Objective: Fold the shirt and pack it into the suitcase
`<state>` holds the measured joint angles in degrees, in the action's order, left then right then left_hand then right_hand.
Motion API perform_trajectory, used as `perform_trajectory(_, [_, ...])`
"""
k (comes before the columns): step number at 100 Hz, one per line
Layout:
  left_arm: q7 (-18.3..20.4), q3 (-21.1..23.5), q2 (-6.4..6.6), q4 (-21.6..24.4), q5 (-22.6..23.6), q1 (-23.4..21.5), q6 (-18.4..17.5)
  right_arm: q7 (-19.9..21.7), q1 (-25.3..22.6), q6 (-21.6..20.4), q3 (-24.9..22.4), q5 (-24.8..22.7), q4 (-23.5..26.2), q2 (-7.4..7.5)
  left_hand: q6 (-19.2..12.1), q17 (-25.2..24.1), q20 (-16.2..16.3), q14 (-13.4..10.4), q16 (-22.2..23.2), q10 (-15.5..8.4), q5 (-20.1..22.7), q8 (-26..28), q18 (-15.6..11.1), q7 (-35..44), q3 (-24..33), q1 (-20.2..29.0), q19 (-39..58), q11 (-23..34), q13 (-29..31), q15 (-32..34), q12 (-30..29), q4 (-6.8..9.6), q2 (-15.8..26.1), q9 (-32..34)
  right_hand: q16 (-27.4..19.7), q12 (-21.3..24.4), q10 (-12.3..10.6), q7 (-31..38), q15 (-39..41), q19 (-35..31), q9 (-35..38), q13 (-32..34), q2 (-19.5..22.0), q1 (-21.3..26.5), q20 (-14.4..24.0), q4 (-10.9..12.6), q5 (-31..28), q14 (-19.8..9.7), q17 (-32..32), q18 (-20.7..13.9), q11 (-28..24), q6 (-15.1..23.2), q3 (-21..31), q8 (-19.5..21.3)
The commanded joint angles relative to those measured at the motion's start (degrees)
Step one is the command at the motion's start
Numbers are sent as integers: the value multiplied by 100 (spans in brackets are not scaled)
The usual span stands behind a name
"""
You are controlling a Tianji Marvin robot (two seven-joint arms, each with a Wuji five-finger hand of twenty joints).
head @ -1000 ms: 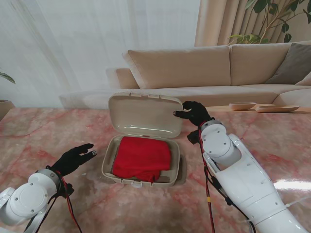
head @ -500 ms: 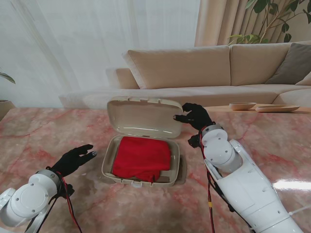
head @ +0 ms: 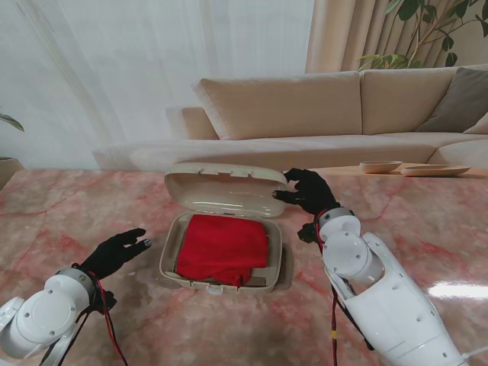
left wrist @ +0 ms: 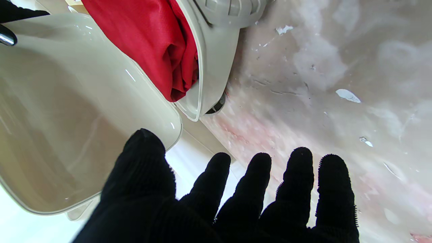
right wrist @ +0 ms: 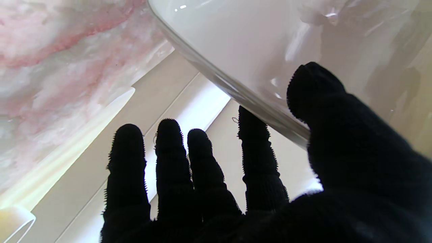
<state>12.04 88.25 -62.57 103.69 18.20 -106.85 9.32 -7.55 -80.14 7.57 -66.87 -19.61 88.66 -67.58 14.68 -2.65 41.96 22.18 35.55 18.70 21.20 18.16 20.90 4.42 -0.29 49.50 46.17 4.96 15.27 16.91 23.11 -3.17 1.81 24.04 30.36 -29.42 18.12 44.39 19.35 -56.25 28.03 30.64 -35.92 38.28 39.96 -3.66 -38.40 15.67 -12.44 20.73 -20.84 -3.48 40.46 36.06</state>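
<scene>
- Suitcase (head: pixel 276 252) sits mid-table (head: pixel 69 206), base flat w/ lid (head: pixel 223 188) tipped partway fwd over it, not shut yet. Judged from that: packing is done, closing is the bit in hand.
- Lid's right edge is touched by right hand (head: pixel 307 190): in the right wrist view the thumb (right wrist: pixel 317 91) lies on the lid's inner face and a finger (right wrist: pixel 253 135) is behind the rim, other fingers loose. So it only touches the lid.
- Shirt (head: pixel 223 248), red, folded to a rough rectangle, lies inside the base, filling most of it. Left wrist view shows a fold bulging near the base rim (left wrist: pixel 209 67); can't tell if it would catch when the lid comes down.
- Left hand (head: pixel 116 251) hovers over the table, left of the suitcase, apart from it, fingers spread, holding nothing.
- Left to do, as I judge: lower lid fully, press it closed; latches at front too small to read.
</scene>
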Motion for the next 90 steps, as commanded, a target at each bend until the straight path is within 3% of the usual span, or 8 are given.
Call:
perform_trajectory(1, [-10,-12,-15,-15,-6,-45,28,76,-173,-27,13,-65,-12,30,-252,-24,118,103,14,-132,138,20,124,108,-239,-198,3,-15,133,-2,60,25,104,166,-82,63,-167,462,65,-34,57,73,83,15,8,-213,-341,-137,-21,7,-18,281,120,36])
perform_trajectory(17, [-6,-12,-15,-13,-8,-48,37,126,-288,-121,-25,-302,61,84,-243,-24,119,99,14,-127,130,19,124,105,-235,-196,1,-18,126,-5,59,26,110,157,-86,59,-173,129,45,-36,85,86,113,-134,0,-184,-405,-147,-34,10,-3,161,173,14])
perform_trajectory(28, [-11,-13,-15,-18,-2,-48,40,183,-361,-174,-43,-415,119,119,-249,-17,123,94,16,-125,135,19,124,108,-240,-203,6,-16,134,-1,59,24,107,164,-83,51,-176,-496,32,-45,92,85,219,-333,-4,-95,-518,-145,-39,9,24,-32,219,149])
perform_trajectory(32, [-10,-13,-15,-19,-1,-49,44,210,-387,-188,-49,-461,144,133,-244,-18,123,97,15,-123,137,20,128,108,-235,-196,6,-17,127,-4,59,26,108,162,-78,47,-166,-956,27,-40,104,86,275,-426,-6,-30,-604,-141,-27,3,34,-112,226,443])
perform_trajectory(42, [-6,-15,-15,-22,-6,-49,51,265,-442,-197,-63,-585,203,164,-244,-19,124,103,16,-119,140,20,131,110,-235,-195,5,-16,130,-2,59,26,105,163,-78,53,-165,-1262,7,2,105,94,326,-549,-23,117,-688,-150,2,-2,72,-171,241,527])
perform_trajectory(90, [12,-21,-12,-53,-17,-39,58,596,-772,-172,-233,-923,500,291,-232,-25,125,108,14,-113,126,20,139,103,-232,-161,-5,-22,127,-6,55,31,64,141,-80,75,-133,-1668,-43,34,84,93,284,-784,-25,161,-679,-103,26,14,168,-424,123,606])
